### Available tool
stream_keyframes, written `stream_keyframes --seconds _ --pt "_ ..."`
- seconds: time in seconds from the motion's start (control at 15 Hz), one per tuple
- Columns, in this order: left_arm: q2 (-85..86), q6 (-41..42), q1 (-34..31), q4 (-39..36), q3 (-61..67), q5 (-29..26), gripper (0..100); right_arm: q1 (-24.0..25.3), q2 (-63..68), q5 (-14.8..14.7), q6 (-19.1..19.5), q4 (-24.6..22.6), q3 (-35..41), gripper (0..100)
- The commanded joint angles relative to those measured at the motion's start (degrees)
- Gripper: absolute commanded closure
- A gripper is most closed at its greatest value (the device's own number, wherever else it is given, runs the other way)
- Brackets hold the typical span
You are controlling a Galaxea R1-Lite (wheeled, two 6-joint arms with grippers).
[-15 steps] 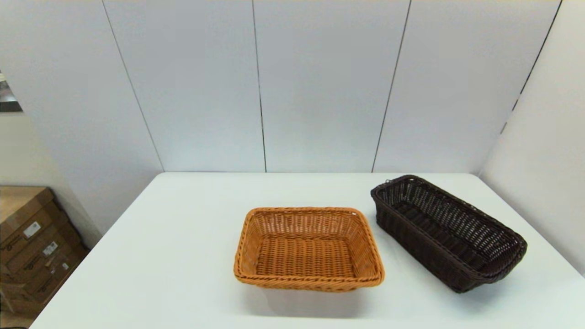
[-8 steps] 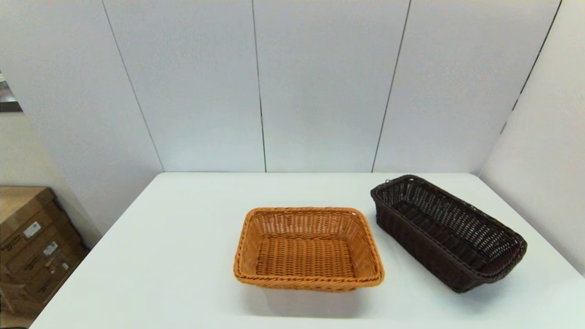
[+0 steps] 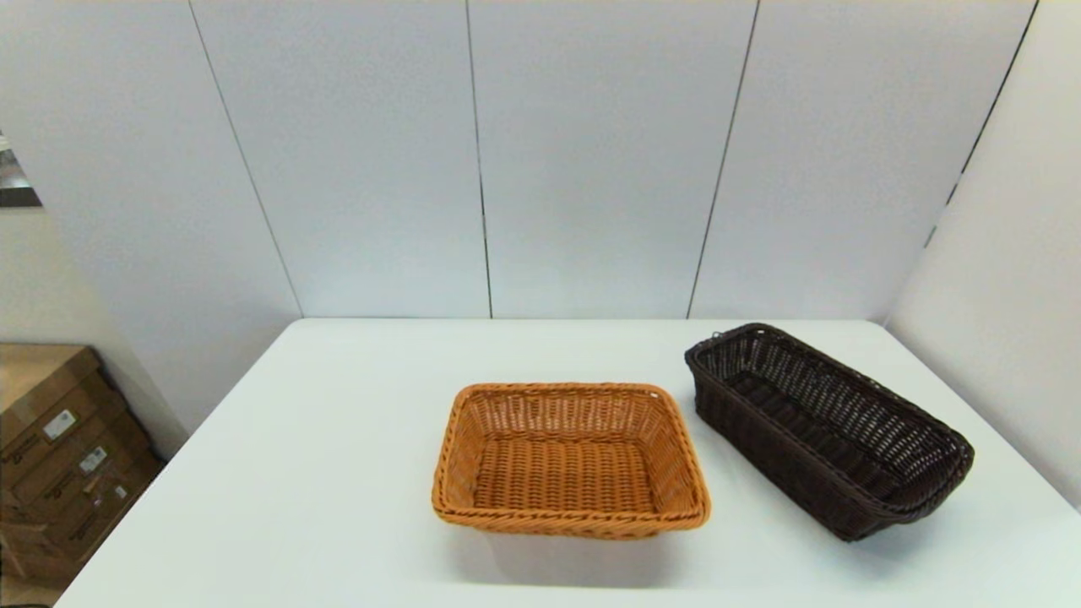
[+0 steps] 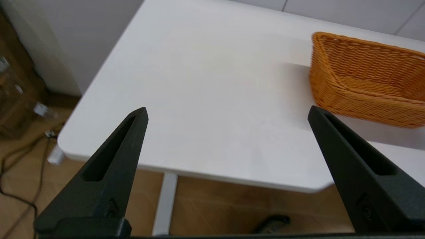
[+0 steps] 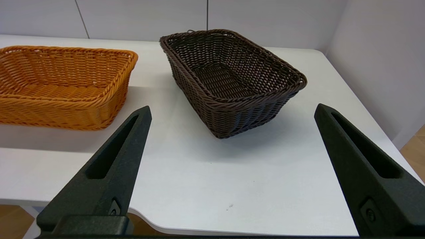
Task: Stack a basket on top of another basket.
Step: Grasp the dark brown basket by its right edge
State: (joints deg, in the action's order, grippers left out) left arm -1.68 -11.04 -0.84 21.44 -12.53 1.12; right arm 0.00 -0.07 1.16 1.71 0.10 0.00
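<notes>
Here, head view: the dark basket (image 3: 828,426) sits near the table's (image 3: 321,473) right edge, its long axis slanting from the far edge toward the near right corner; the orange-tan basket (image 3: 570,460) sits mid-table, just beside it, apart.
Left wrist view: left gripper (image 4: 227,114) spread wide, empty, off the near left corner.
Right wrist view: right gripper (image 5: 232,111) wide open, empty, before the near edge; the dark basket lies straight ahead, so probably this arm's job.
Room: pale panelled walls.

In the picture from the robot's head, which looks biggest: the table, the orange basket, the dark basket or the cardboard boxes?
1. white table
2. orange-tan basket and dark brown basket: look alike, no ranking
3. cardboard boxes: partly cut off and farther away, so unsure
</notes>
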Motion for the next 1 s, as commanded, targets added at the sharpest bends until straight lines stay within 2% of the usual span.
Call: stream_keyframes --seconds 0.07,0.4,0.73,1.0 --pt "1.8 4.0 0.1 -12.7 8.3 2.4 0 0.0 0.0 0.0 0.1 0.1 0.0 0" --pt "1.8 8.8 0.1 -13.0 9.1 0.9 0 0.0 0.0 0.1 0.2 0.1 0.0 0" --pt "1.8 8.8 0.1 -13.0 9.1 0.8 0 0.0 0.0 0.0 0.3 0.0 0.0 0" --pt "1.8 8.6 0.1 -13.0 9.1 0.9 0 -0.1 0.0 -1.1 2.0 -0.6 -0.3 0"
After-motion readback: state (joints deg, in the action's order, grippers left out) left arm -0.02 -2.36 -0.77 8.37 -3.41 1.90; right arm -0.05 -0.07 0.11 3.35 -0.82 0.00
